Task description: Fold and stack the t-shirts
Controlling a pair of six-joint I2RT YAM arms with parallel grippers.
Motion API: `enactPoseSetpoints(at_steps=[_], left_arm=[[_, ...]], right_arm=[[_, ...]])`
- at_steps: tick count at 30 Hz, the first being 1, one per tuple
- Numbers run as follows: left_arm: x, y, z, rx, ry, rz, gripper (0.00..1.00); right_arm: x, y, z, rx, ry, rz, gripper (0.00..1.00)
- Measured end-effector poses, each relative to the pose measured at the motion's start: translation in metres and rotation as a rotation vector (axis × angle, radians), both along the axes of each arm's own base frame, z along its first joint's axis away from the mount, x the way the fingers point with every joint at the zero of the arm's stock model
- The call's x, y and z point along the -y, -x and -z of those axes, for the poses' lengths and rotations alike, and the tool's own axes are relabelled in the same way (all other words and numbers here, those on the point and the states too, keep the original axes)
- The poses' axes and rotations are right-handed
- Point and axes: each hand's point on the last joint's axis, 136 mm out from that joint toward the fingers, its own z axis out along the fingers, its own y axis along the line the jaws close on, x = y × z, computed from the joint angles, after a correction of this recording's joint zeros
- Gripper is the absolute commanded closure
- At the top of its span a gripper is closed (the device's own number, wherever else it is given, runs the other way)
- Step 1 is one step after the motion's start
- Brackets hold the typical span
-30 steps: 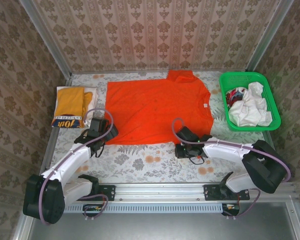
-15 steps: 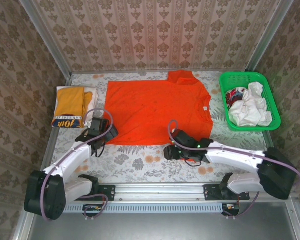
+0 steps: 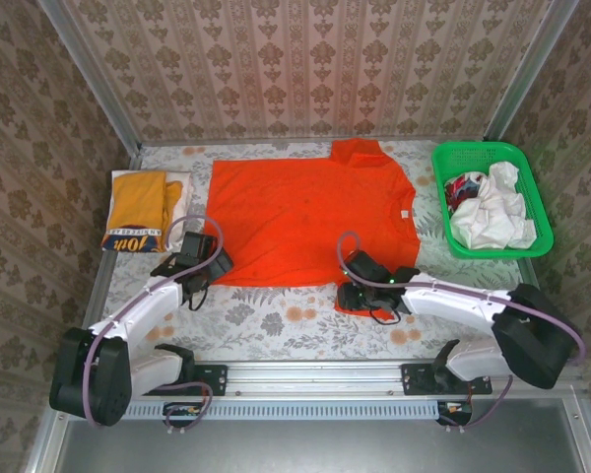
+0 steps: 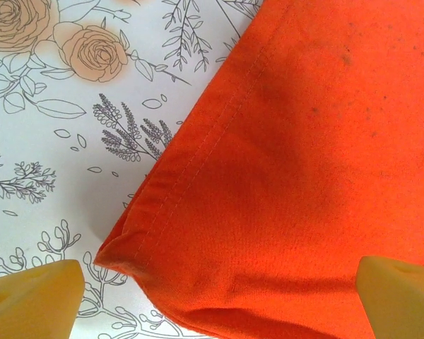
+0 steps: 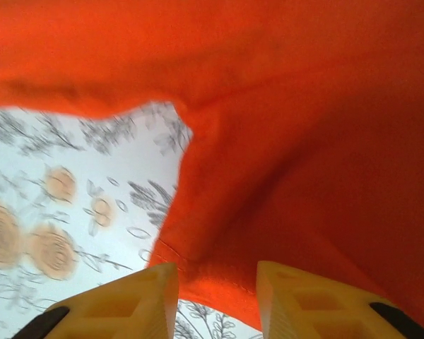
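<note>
Shirt in work: the plain orange-red cloth t-shirt (image 3: 310, 222) lies spread flat in the middle of the flower-printed counter (image 3: 276, 330), with the collar to the right and the hem to the left.
Right hand: the right hand (image 5: 215, 277) is partly open at the near sleeve. The cloth there lies on the counter, and this view is blurred.
Left hand: the left hand (image 4: 218, 296) is released, its fingers wide apart, one on each side of the near left hem corner. This corner lies flat and is not gripped.
Step in hand: I judge it is the right hand's work on the near sleeve, while the left hand waits at the hem corner.
How to do it well: the left hand should go down and pinch both layers at the corner seam, not one layer only. Then both hands should lift together, at the same height, so that the near side stays straight and the shirt does not slide.
Done pile: the folded mustard-yellow t-shirt with a navy band (image 3: 138, 209) lies at the far left, on something white.
Waiting: the crumpled white t-shirts (image 3: 492, 222) are in the green plastic mesh basket (image 3: 478, 153) at the far right.
</note>
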Motion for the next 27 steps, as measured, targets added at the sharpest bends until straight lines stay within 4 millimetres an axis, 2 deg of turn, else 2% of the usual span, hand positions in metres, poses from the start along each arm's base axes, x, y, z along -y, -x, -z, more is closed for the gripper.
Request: enactPoseSetpoints(at_steps=[3, 5, 9, 17, 18, 21, 24, 27], left_arm=[[0.000, 0.000, 0.000, 0.000, 0.000, 0.000, 0.00], [0.000, 0.000, 0.000, -0.001, 0.000, 0.000, 0.00], [0.000, 0.000, 0.000, -0.001, 0.000, -0.002, 0.00], [-0.002, 0.000, 0.002, -0.006, -0.001, -0.007, 0.00], [-0.001, 0.000, 0.001, -0.005, 0.000, -0.006, 0.00], [-0.002, 0.000, 0.002, -0.006, 0.003, -0.011, 0.00], [-0.002, 0.000, 0.002, -0.006, 0.005, -0.013, 0.00], [-0.003, 0.000, 0.002, -0.006, 0.014, -0.032, 0.03]], right_arm=[[0.000, 0.012, 0.014, -0.049, 0.058, -0.030, 0.72], [-0.001, 0.017, 0.020, -0.068, 0.090, -0.046, 0.82], [-0.011, 0.018, 0.019, -0.070, 0.093, -0.074, 1.00], [-0.033, 0.024, 0.012, -0.073, 0.047, -0.136, 1.00], [-0.036, 0.024, 0.011, -0.074, 0.034, -0.142, 0.99], [-0.047, 0.023, 0.007, -0.073, -0.012, -0.160, 0.86], [-0.051, 0.021, 0.001, -0.054, -0.034, -0.170, 0.64], [-0.050, 0.015, -0.015, -0.005, -0.063, -0.165, 0.60]])
